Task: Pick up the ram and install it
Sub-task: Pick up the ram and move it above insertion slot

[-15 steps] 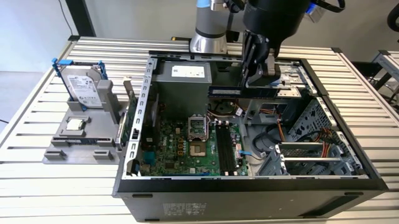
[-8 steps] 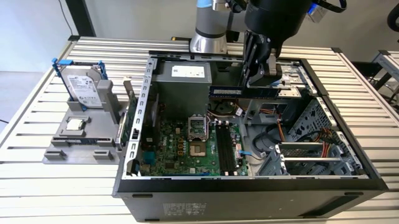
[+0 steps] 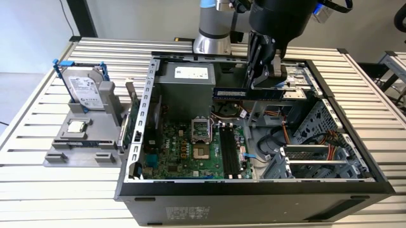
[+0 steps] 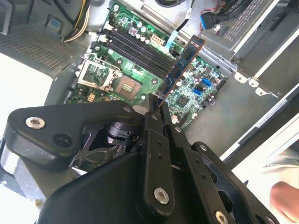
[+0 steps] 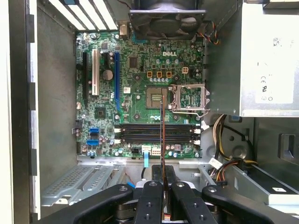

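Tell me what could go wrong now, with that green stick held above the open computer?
The ram, pinched in the gripper, lies crosswise to the memory slots; lowered like that, it might land across them. The open processor socket sits beside the slots, so a slip could perhaps strike it.

Ram (image 3: 247, 93): dark laminate circuit board, semi-matt, paper label on the face; coppery bare edge in the second wrist view.
Gripper (image 4: 158, 105): black, matt, finely textured links; bright steel screw heads.
Motherboard (image 5: 135, 93): glossy green lacquered board; black and white plastic slots, shiny metal socket frame.
Computer case (image 3: 254, 202): matt black front at six o'clock in the exterior view; dull grey sheet metal within, perforated in places.
Table (image 3: 38, 190): ribbed aluminium slats, satin silver.
Hard drive (image 3: 84, 90), nine o'clock in the exterior view: polished silver metal, blue plastic brackets.
Holder (image 3: 82, 154): matt grey plastic.
Power supply (image 5: 266, 60): plain grey metal, white paper label.
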### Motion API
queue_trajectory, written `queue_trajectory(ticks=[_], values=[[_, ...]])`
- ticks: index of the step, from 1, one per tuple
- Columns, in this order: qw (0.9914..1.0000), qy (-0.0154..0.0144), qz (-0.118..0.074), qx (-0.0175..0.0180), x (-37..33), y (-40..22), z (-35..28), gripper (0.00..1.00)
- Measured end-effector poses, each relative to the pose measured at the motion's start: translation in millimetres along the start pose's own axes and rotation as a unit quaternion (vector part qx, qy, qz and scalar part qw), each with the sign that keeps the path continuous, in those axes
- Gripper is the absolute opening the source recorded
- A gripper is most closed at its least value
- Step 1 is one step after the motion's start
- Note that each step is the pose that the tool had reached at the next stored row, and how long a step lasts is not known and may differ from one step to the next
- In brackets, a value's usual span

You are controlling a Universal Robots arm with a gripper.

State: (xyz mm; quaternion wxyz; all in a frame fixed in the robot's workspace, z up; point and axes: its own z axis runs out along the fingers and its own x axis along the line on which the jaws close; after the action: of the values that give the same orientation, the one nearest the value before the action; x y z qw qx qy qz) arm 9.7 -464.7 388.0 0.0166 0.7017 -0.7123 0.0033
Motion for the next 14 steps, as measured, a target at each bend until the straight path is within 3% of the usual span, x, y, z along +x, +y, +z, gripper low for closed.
queue_trajectory(ticks=[7,14], values=[[0.99978,-0.0004,0.021,-0.0006,0.0,0.0,0.0,0.00],[0.99875,-0.0009,0.050,-0.0014,0.0,0.0,0.0,0.00]])
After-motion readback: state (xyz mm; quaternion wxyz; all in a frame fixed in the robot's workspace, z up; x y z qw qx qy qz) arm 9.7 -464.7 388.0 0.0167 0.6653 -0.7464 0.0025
